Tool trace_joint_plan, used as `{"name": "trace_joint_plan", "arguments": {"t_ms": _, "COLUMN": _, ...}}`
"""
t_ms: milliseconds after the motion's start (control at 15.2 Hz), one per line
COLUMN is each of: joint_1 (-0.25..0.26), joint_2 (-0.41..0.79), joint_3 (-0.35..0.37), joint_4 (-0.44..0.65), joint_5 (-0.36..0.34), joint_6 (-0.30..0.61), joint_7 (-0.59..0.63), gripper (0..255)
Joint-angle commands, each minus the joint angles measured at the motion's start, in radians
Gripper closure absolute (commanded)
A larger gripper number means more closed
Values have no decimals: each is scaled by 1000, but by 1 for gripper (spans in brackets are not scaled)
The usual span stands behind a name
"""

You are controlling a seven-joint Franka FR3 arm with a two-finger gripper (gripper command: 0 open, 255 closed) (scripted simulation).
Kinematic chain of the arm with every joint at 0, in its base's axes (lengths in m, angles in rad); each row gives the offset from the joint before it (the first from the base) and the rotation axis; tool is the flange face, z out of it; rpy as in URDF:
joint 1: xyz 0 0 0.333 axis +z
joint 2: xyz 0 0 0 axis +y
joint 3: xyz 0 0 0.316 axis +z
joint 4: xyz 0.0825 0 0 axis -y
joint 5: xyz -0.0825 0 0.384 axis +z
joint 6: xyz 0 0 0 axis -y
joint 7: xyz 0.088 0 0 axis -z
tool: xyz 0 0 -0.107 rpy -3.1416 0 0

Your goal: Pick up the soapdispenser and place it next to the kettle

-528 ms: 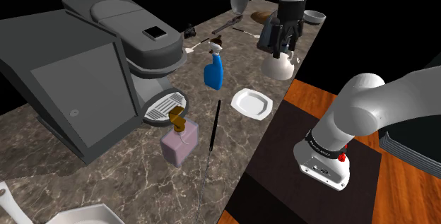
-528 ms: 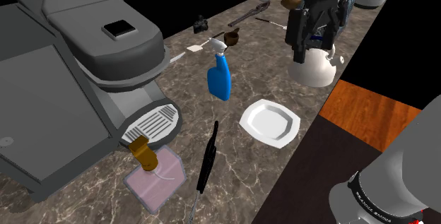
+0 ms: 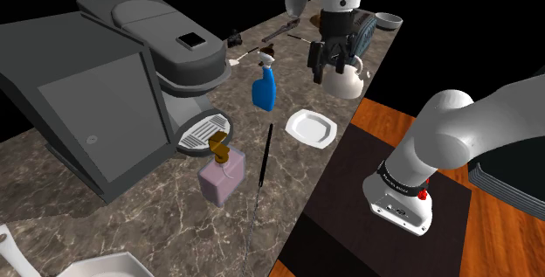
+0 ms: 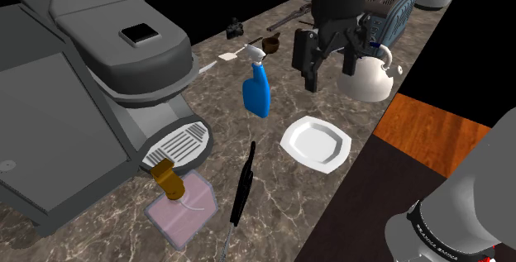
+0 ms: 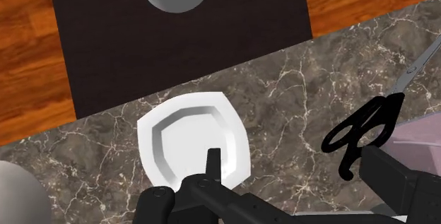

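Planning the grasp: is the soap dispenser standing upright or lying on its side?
Upright: the dispenser stands on its base on the counter, with its brown pump on top.

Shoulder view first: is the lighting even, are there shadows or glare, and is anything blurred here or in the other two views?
Shoulder view: flat, even light, no plain cast shadow under the plate or the kettle; a pure black area lies beyond the counter. Second exterior view: the same flat light, nothing blurred. Wrist view: the plate is bright white yet its facets still read, and the wood floor is sharp.
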Motion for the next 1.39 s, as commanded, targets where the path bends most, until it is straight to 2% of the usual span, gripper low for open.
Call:
{"name": "trace_joint_plan", "arguments": {"t_ms": 0, "joint_1": 16, "joint_2": 26, "joint_3": 40, "joint_4": -4, "joint_5": 35, "joint_6": 46, "joint_7": 47, "gripper": 0}}
{"name": "trace_joint_plan", "arguments": {"t_ms": 396, "joint_1": 54, "joint_2": 150, "joint_3": 156, "joint_4": 46, "joint_5": 107, "joint_6": 169, "joint_7": 181, "gripper": 0}}
{"name": "trace_joint_plan", "arguments": {"t_ms": 726, "joint_1": 72, "joint_2": 280, "joint_3": 249, "joint_4": 121, "joint_5": 129, "joint_6": 268, "joint_7": 296, "gripper": 0}}
{"name": "trace_joint_plan", "arguments": {"t_ms": 1056, "joint_1": 83, "joint_2": 433, "joint_3": 336, "joint_4": 227, "joint_5": 107, "joint_6": 357, "joint_7": 421, "gripper": 0}}
{"name": "trace_joint_plan", "arguments": {"t_ms": 1320, "joint_1": 96, "joint_2": 571, "joint_3": 396, "joint_4": 332, "joint_5": 51, "joint_6": 414, "joint_7": 533, "gripper": 0}}
